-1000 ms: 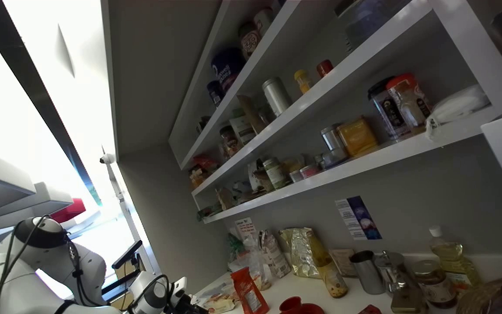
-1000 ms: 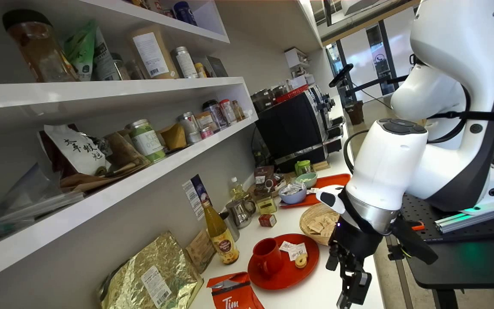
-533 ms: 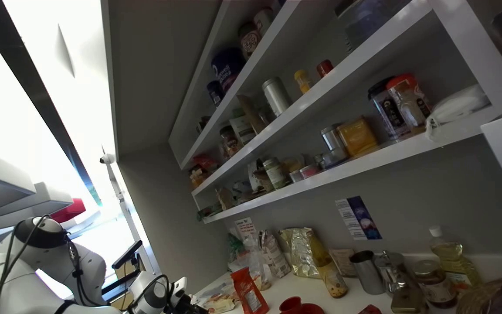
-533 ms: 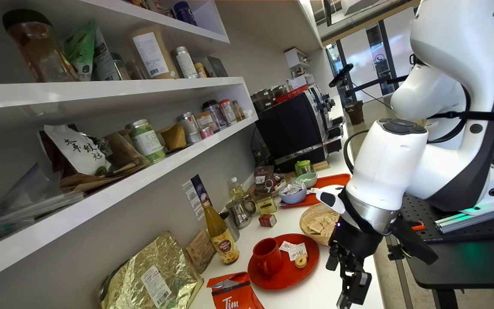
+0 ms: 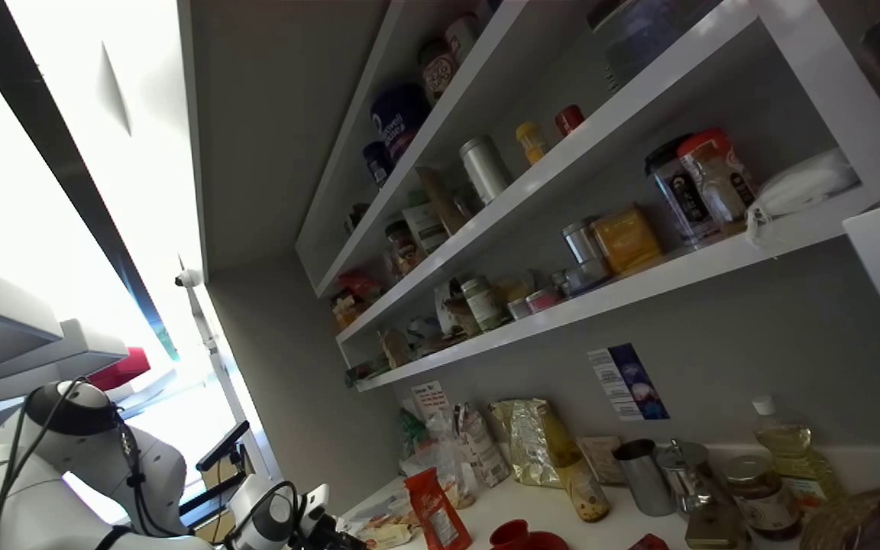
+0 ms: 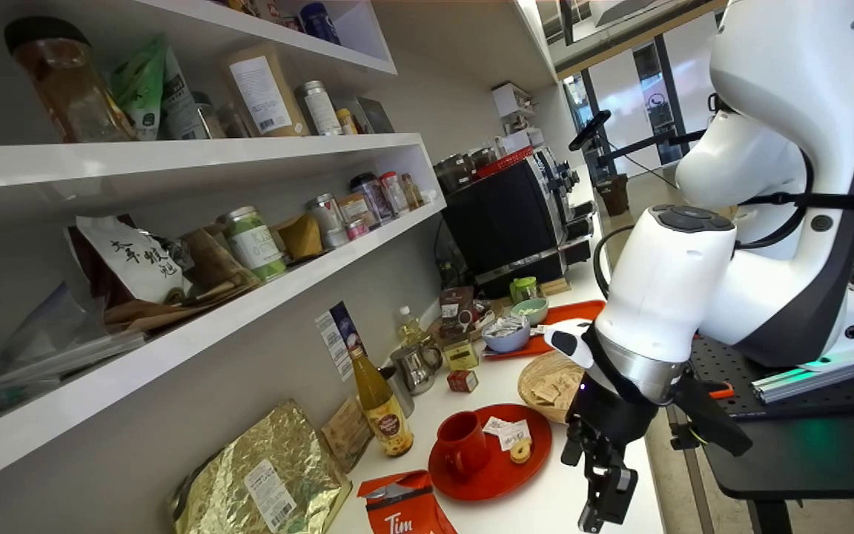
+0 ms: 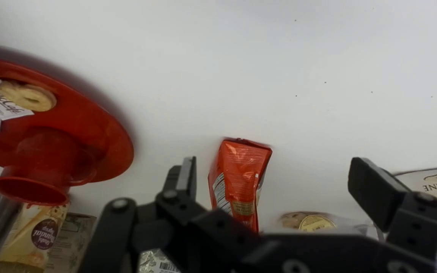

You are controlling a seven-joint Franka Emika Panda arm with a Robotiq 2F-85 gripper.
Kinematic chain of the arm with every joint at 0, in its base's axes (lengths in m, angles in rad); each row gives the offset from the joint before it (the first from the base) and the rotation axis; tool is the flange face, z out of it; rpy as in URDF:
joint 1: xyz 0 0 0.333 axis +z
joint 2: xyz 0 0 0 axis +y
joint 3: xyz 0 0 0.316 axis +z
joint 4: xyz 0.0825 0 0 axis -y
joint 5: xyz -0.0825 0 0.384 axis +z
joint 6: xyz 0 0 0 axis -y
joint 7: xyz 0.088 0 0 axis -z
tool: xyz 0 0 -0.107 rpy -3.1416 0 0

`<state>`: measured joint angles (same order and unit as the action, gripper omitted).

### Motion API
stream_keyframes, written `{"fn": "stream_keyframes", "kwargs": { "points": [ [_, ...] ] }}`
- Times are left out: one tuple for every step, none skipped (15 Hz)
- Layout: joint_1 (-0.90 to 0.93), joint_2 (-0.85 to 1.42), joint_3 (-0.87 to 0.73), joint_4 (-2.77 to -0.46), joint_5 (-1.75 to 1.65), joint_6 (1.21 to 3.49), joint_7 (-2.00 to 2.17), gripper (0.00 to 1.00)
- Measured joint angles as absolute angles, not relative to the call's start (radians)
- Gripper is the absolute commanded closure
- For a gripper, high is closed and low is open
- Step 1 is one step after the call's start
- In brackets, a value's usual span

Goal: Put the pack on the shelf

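Note:
The pack, a red pouch with pale print, stands upright on the white counter beside the red plate. It also shows at the bottom edge of an exterior view and in the wrist view, where the gripper hides its lower part. My gripper is open and empty. In the wrist view the pack appears between the fingers, nearer the left one. In an exterior view the gripper hangs over the counter's front side, apart from the pack. The shelf, a long white board, runs above the counter, also in an exterior view.
A red plate with a red mug stands beside the pack. A syrup bottle and a gold foil bag stand near the wall. Jars, cans and bags line the shelf, including a green-white tin and a white pouch.
The arm's wrist and gripper have shifted very slightly to the left in an exterior view. The pack and the other things have not moved.

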<state>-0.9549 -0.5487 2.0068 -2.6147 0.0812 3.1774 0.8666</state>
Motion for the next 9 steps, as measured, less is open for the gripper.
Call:
{"fn": "stream_keyframes", "kwargs": {
  "points": [
    [-0.966, -0.551, 2.008, -2.611, 0.089, 3.179, 0.851, 0.00],
    [-0.986, -0.553, 2.011, -2.604, 0.090, 3.179, 0.833, 0.00],
    [-1.014, -0.553, 2.015, -2.594, 0.090, 3.180, 0.808, 0.00],
    [-1.046, -0.553, 2.021, -2.583, 0.090, 3.184, 0.779, 0.00],
    [-1.080, -0.553, 2.029, -2.570, 0.090, 3.193, 0.746, 0.00],
    [-1.115, -0.553, 2.041, -2.557, 0.090, 3.204, 0.713, 0.00],
    [-1.152, -0.553, 2.056, -2.542, 0.090, 3.216, 0.679, 0.00],
    [-1.188, -0.553, 2.076, -2.528, 0.090, 3.228, 0.648, 0.00],
    [-1.223, -0.553, 2.101, -2.515, 0.090, 3.241, 0.620, 0.00]
  ]
}}
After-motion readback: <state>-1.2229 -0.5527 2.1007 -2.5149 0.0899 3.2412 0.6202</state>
